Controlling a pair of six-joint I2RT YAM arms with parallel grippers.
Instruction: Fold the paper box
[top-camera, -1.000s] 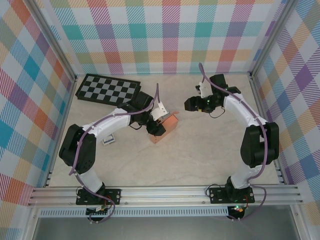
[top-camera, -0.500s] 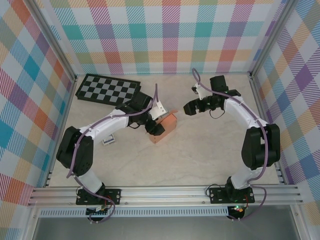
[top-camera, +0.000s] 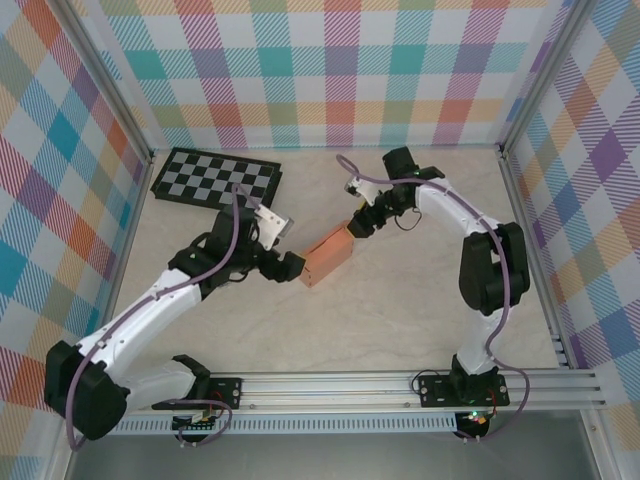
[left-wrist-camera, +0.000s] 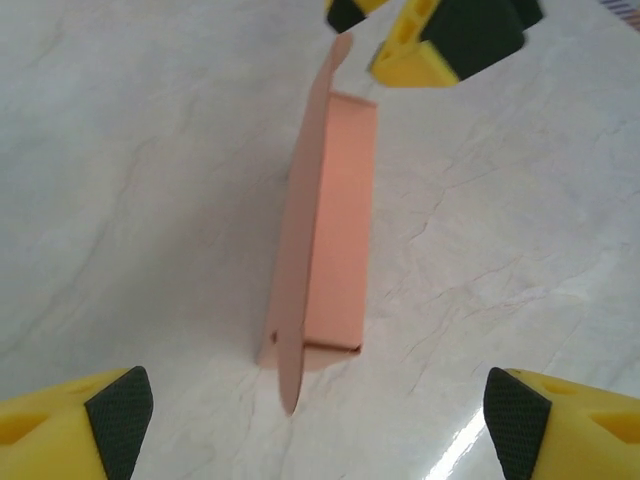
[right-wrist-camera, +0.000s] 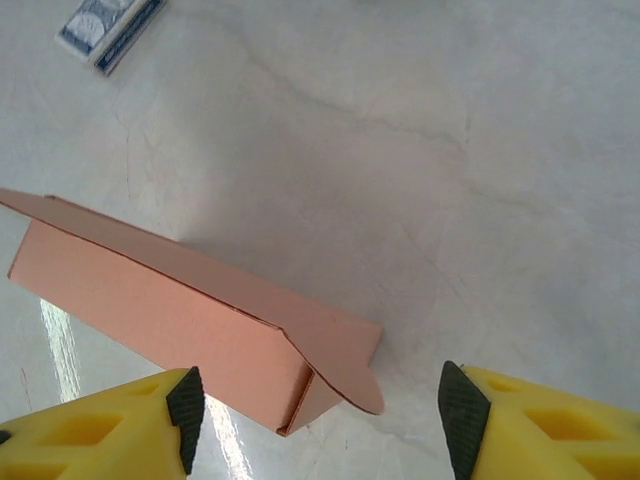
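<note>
The paper box (top-camera: 328, 255) lies free on the counter (top-camera: 400, 320). The left pincer (top-camera: 290, 266) gapes wide at one end. The right pincer (top-camera: 359, 226) stands apart over the other.

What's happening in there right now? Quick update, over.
Left gripper open at paper box's near end. Right gripper open over far end. Box on table, end flaps untucked. Checkerboard well aside.

Straight ahead of the left gripper (left-wrist-camera: 318, 418), the paper box (left-wrist-camera: 335, 230) lies lengthwise, blocking the middle; bare table (left-wrist-camera: 130, 170) runs along both its sides. The right gripper (right-wrist-camera: 322, 415) crowds the box's far end; a small card (right-wrist-camera: 108, 30) lies beyond that claw.
</note>
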